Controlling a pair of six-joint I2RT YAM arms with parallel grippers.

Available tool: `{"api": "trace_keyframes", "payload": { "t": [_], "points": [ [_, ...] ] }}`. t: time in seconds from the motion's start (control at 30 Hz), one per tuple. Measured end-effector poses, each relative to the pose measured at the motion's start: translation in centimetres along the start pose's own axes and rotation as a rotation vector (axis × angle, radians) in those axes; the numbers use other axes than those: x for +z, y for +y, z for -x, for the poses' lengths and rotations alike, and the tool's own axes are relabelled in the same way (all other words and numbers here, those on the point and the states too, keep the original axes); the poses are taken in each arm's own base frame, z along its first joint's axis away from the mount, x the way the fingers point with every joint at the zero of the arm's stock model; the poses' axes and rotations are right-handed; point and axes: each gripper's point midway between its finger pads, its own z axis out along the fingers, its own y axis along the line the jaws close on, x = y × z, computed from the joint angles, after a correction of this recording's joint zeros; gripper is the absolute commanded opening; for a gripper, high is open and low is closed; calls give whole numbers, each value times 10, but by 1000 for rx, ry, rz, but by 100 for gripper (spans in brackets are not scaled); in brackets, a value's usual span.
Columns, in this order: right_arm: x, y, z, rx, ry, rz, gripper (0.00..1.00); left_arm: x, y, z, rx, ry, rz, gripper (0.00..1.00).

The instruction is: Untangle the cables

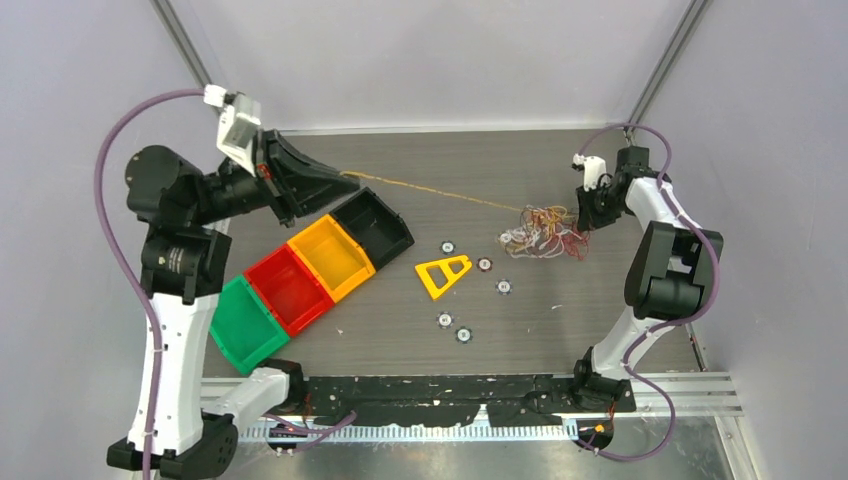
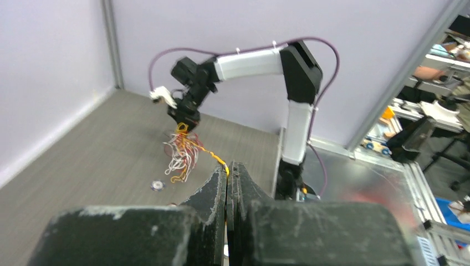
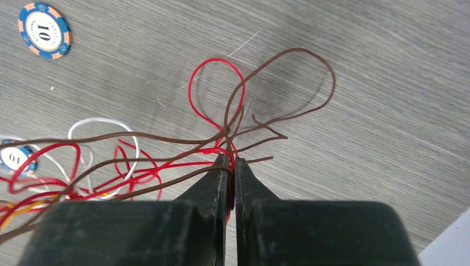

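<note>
The cables (image 1: 545,232) lie in a small loose tangle of red, brown, white and yellow-orange wire at about 2 o'clock on the grey surface (image 1: 560,330). The right fingers (image 1: 590,216) are at the tangle's 3 o'clock edge. In the right wrist view they (image 3: 228,162) are pressed together, pinching red and brown wires where two loops cross, while other wires trail off toward 9 o'clock.

One yellow-orange strand (image 1: 430,190) runs taut from the tangle toward 10 o'clock, above the surface, to the left fingers (image 1: 345,178). In the left wrist view these (image 2: 228,169) are closed tight, with the strand's end nipped at their tips.

At 8 to 10 o'clock four open bins sit touching in a slanted row: green (image 1: 245,325), red (image 1: 290,290), yellow (image 1: 332,257) and black (image 1: 372,228). A yellow triangle (image 1: 443,275) lies near the middle. Poker chips are scattered around it, one (image 1: 484,264) just beside the tangle's 8 o'clock edge and another (image 1: 464,335) toward 6 o'clock.
</note>
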Motion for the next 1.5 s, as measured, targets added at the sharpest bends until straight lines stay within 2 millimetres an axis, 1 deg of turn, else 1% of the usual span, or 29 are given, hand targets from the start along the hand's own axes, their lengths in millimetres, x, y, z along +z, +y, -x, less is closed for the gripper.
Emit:
{"api": "trace_keyframes", "payload": {
  "t": [0.07,0.13,0.23,0.3,0.37,0.43,0.53,0.6,0.63,0.67,0.77,0.83,0.87,0.9,0.93,0.97,1.0,1.03,1.07,1.1,1.13,1.17,1.3,1.37,1.43,1.5],
  "points": [
    [-1,-3,3,-4,-4,-9,5,-2,0,17,7,-30,10,0],
    [-1,-7,4,-9,1,-24,5,-5,5,40,18,-75,38,0],
    [7,-18,0,-13,31,-59,6,-14,15,73,41,-139,97,0],
    [15,-26,-7,-2,58,-69,6,-20,19,88,58,-168,133,0],
    [20,-29,-13,13,78,-65,5,-22,17,93,66,-184,142,0],
    [19,-29,-15,27,79,-59,5,-23,17,89,61,-189,147,0],
    [13,-18,-4,41,34,-12,5,-17,25,61,-13,-162,134,0],
    [2,-5,8,43,-15,30,5,-5,28,33,-61,-114,100,0],
    [-7,3,16,44,-49,53,6,3,30,16,-87,-81,83,0],
    [-16,11,24,39,-84,76,6,11,34,-2,-116,-41,68,0],
    [-52,37,54,15,-209,148,5,33,48,-61,-165,85,60,0],
    [-76,55,73,-11,-288,197,6,43,70,-110,-216,186,98,0],
    [-86,63,80,-22,-318,218,5,46,82,-137,-245,244,124,3],
    [-97,73,88,-33,-348,251,6,47,95,-163,-275,304,154,14],
    [-105,82,92,-42,-370,280,6,47,107,-187,-302,364,178,29],
    [-110,88,94,-47,-382,302,6,47,116,-206,-314,413,191,56],
    [-115,99,96,-53,-392,337,5,48,125,-225,-318,466,202,71],
    [-120,108,97,-55,-399,371,5,49,132,-242,-318,513,202,90],
    [-123,118,97,-56,-400,407,5,50,133,-255,-327,548,195,98],
    [-127,128,96,-57,-398,442,5,52,134,-263,-330,569,185,99],
    [-129,137,96,-60,-398,470,6,55,133,-268,-334,577,176,100],
    [-132,148,96,-67,-398,505,5,58,132,-268,-332,573,169,99],
    [-151,185,99,-95,-414,603,5,81,130,-258,-233,510,122,99],
    [-164,203,101,-108,-432,640,5,98,130,-258,-182,489,94,99],
    [-176,218,103,-122,-450,672,5,115,132,-266,-157,485,73,100],
    [-187,230,104,-134,-467,702,5,134,136,-282,-148,495,56,100]
  ]
}}
